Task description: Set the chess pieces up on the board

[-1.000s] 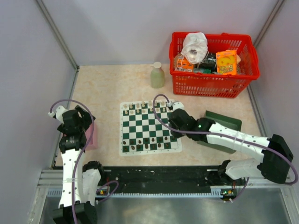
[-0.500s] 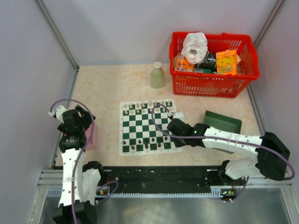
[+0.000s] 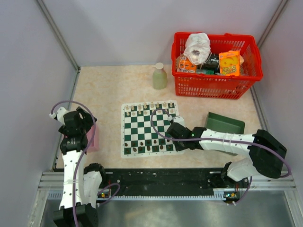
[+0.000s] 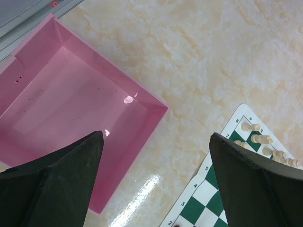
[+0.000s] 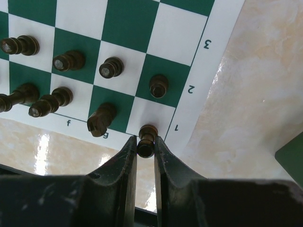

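A dark piece (image 5: 148, 131) is standing between the fingers of the right end effector (image 5: 145, 140), which is closed on it and gripping it over the white corner square of the board (image 5: 199, 90), next to the border mark "1". Whether its base is touching the square is hard to make out. Other dark pieces (image 5: 111, 67) are occupying the two nearest rows just beside it, one of them standing near the letter "g".

In the top view the right arm is covering that corner of the board, hiding the grip. Cream pieces (image 4: 251, 126) are lining the far edge.

The left end effector (image 4: 156, 136) is hanging well apart from the board with its jaws spread wide and holding nothing, above the rim of a pink bin (image 4: 71, 94) on the counter (image 4: 213, 56). A green tray (image 3: 226, 124) is lying just right of the board; a red basket (image 3: 215, 85) and a bottle (image 3: 159, 76) are sitting beyond it.
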Tool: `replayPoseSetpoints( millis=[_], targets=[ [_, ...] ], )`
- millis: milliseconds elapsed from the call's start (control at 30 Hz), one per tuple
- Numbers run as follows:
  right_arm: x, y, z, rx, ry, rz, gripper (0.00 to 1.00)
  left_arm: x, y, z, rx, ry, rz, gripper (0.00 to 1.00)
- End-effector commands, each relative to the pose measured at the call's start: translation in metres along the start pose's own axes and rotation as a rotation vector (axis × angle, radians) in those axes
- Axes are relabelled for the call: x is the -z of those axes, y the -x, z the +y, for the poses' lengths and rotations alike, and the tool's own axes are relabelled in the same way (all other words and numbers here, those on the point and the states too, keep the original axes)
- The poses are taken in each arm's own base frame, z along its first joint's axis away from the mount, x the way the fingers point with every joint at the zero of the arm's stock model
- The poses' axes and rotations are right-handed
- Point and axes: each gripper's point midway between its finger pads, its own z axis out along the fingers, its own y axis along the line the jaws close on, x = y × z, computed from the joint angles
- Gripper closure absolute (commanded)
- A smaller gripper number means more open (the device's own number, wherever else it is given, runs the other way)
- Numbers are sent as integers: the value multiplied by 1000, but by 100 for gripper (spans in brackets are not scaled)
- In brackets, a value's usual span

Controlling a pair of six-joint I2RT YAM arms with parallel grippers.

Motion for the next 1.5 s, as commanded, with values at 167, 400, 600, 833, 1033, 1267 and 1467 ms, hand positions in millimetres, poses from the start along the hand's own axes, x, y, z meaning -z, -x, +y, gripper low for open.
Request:
replayPoseSetpoints(
  millis=[167, 400, 600, 833, 1033, 1267, 1467],
  targets=[
    [-6, 3, 6, -51, 16, -45, 83, -5, 8, -3, 7, -9, -32, 1],
    [-4, 8, 3, -55, 5, -78, 82, -6, 6, -4, 8, -10, -26, 1],
    [-9, 4, 0, -49, -9, -61, 79, -6, 6, -4, 6, -12, -25, 1],
    [-2, 9, 2, -48, 4, -74, 69, -6, 5, -5, 7, -15, -21, 1],
    [21, 29, 7, -62, 40, -135, 61, -5, 7, -8, 9, -29, -22, 1],
    [65, 72, -23, -90, -51, -332, 23, -7, 5, -13, 9, -49, -1, 1],
    [93, 118, -103, -277, -237, -484, 5, -12, 4, -21, 7, -74, 17, 1]
  ],
)
